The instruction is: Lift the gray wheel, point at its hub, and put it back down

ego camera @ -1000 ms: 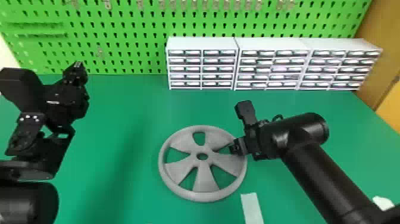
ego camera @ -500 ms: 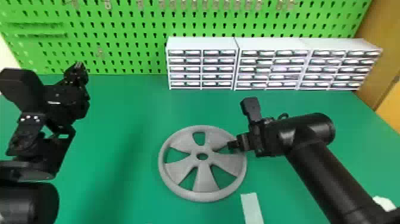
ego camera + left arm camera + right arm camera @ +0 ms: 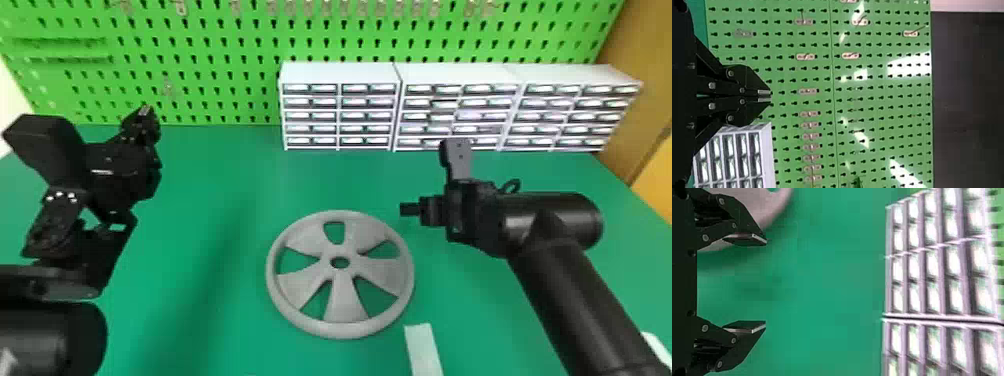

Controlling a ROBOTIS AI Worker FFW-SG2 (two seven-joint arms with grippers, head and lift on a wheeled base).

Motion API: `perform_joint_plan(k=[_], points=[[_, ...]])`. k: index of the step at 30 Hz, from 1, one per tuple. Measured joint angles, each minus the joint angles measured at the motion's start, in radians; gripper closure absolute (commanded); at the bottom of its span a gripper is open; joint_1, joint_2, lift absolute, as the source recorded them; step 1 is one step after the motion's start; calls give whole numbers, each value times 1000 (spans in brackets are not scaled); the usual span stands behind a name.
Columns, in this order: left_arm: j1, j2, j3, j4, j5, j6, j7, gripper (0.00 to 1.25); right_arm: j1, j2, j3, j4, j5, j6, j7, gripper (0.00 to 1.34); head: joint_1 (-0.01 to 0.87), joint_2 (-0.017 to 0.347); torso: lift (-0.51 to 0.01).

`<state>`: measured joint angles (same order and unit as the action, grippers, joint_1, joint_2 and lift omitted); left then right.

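Gaping wide, the right claw (image 3: 406,209) hangs near the gray wheel (image 3: 344,302).

I see a plain gray wheel (image 3: 345,300) on a solid green counter (image 3: 215,175); my right arm (image 3: 565,285) is black. Along the counter's far edge, white drawer units (image 3: 340,72) make a grid against brighter green pegboard (image 3: 200,45) dotted with rows of dark slots.

The right gripper (image 3: 410,209), fingers (image 3: 744,240) apart, is hanging near the gray wheel (image 3: 774,208). White drawer cabinets (image 3: 942,278) are standing beyond on the green tabletop (image 3: 828,274).
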<state>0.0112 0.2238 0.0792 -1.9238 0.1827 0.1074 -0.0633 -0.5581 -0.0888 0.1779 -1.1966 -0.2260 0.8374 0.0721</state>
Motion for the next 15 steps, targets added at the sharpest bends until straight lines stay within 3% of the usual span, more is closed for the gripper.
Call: perform_joint_plan(k=[15], points=[[-17,3,-62,38,16,0,-9,1223,115,20,-128,-215,64,-264,-2,496,692,48,-88]])
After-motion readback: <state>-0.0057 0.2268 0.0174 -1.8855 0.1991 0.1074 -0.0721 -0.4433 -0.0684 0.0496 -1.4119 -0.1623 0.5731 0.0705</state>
